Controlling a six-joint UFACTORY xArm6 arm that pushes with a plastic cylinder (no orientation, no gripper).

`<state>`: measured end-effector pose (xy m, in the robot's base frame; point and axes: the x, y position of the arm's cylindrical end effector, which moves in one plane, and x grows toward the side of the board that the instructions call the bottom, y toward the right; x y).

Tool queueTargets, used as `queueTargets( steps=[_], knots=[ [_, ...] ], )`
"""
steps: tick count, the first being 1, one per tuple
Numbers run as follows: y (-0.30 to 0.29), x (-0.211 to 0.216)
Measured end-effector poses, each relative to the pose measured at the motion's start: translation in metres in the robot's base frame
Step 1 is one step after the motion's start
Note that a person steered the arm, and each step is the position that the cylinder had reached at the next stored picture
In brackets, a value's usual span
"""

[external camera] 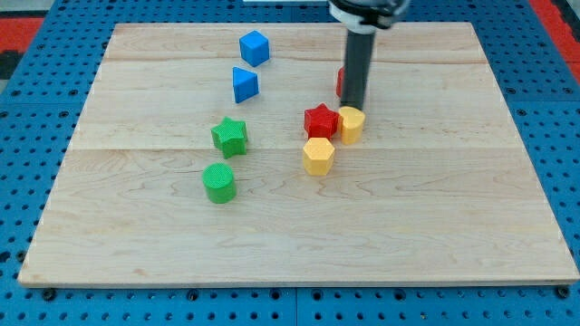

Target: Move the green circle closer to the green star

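The green circle [218,183] stands on the wooden board [435,208], left of centre. The green star [229,136] lies just above it, slightly to the right, with a small gap between them. My tip [352,107] is at the end of the dark rod, well to the right of both green blocks. It sits just above a yellow block [352,124] and right of the red star [320,120].
A yellow hexagon [318,156] lies below the red star. A red block [341,81] is partly hidden behind the rod. A blue cube [255,47] and a blue triangle [245,84] lie towards the view's top.
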<state>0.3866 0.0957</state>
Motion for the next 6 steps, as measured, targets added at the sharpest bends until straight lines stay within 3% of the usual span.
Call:
queueTargets(
  steps=[1,2,3,6],
  knots=[
    [0.015,0.026],
    [0.076,0.039],
    [0.084,0.083],
    [-0.041,0.084]
  ],
)
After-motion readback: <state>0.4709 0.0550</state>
